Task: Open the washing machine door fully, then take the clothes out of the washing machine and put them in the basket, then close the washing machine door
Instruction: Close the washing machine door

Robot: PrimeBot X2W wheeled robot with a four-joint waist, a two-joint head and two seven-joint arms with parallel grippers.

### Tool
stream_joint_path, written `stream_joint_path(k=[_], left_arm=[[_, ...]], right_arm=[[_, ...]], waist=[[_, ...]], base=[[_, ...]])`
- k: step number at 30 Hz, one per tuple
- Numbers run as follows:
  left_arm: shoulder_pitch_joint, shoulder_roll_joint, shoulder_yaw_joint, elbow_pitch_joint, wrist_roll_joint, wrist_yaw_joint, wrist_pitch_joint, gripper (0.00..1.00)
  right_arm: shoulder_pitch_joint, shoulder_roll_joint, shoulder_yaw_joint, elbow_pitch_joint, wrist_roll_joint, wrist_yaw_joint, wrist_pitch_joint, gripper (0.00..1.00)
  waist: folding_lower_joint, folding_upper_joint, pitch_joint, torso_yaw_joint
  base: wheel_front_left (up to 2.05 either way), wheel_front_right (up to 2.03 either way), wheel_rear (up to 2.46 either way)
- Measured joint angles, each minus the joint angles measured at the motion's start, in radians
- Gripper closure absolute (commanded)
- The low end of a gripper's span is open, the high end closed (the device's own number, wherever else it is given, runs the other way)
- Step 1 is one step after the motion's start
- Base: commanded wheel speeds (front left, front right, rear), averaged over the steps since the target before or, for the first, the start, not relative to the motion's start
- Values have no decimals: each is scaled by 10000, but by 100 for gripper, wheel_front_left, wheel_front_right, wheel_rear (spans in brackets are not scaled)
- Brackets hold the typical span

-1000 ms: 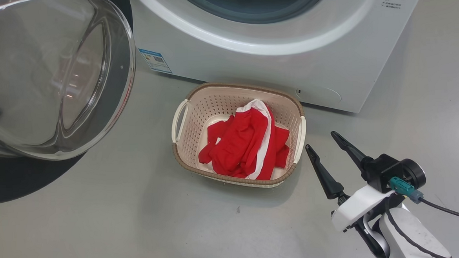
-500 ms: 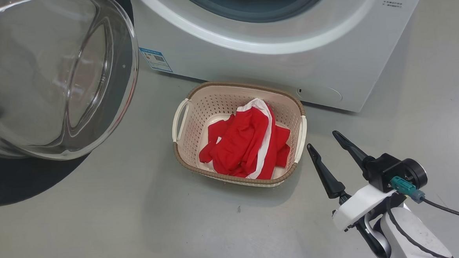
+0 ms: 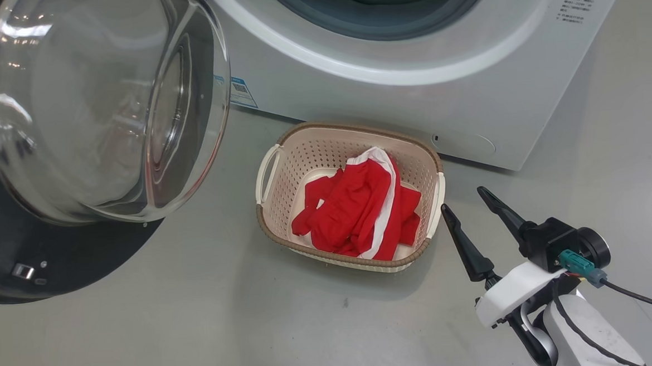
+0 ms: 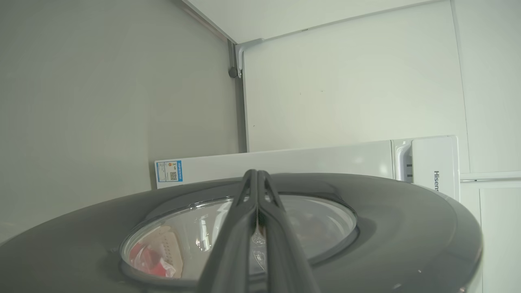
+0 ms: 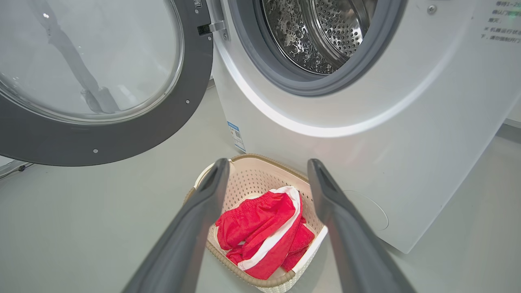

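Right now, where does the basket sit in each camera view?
Head view: basket at centre, before the washing machine.
Left wrist view: basket lower left, seen through the glass door.
Right wrist view: basket bottom centre, framed by the right end effector.
Shared landmark: the machine's blue label.

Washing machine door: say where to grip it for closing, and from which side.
Grip the washing machine door by its flat black rim at the free edge, farthest from the hinge, coming edge-on from outside. The bulging glass bowl is smooth and rounded, so a grip there would likely slip.
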State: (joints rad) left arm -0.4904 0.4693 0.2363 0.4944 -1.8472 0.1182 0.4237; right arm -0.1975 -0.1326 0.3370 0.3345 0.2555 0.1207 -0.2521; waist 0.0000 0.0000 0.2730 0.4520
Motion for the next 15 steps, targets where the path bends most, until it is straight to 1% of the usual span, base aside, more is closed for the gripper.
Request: stream_joint_path(k=[10,15], left_arm=[[388,-4,-416,-568,-644,0,1774,100],[590,-6,-541,-892,-1149,0,2594,100]], right_arm=[[20,58,44,169,82,0,0,0],[20,92,128,207,84,0,0,0]], waist=[[0,0,-261,192],[0,0,-329,198]], base=[[0,0,0],[0,0,0]])
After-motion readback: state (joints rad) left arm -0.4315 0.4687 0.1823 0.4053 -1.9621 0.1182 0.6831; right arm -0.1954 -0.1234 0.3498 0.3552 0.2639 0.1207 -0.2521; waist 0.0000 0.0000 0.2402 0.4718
